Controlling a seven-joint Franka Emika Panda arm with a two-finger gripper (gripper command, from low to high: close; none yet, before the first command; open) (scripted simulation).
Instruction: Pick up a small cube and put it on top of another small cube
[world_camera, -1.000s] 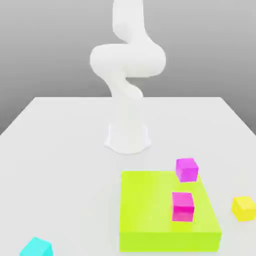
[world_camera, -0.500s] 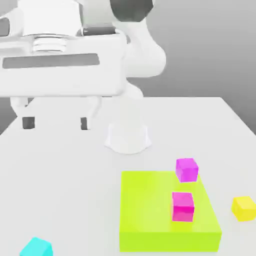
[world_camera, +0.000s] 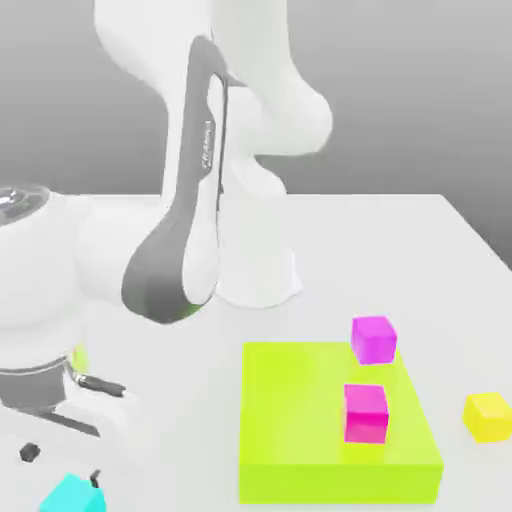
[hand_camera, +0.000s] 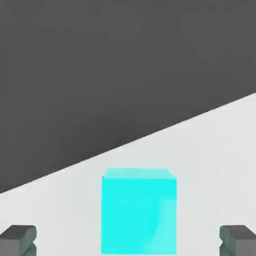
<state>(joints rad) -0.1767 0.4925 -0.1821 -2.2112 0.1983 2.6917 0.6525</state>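
Nearest to us in the exterior view, the cyan cube (world_camera: 72, 495) sits on the white table (world_camera: 150, 420), and we use it as our landmark: the gripper (world_camera: 62, 468) hangs just above it with its fingers spread wide, and in the hand view the cube (hand_camera: 139, 211) lies between the two dark fingertips (hand_camera: 18, 239), touching neither. Farther off toward the exterior view's right lies the lime slab (world_camera: 300, 420) carrying one magenta cube (world_camera: 366, 412), with a second magenta cube (world_camera: 374, 339) at its far edge and the yellow cube (world_camera: 488, 416) beyond it. Farthest from the cube stands the arm's white base (world_camera: 255, 275).
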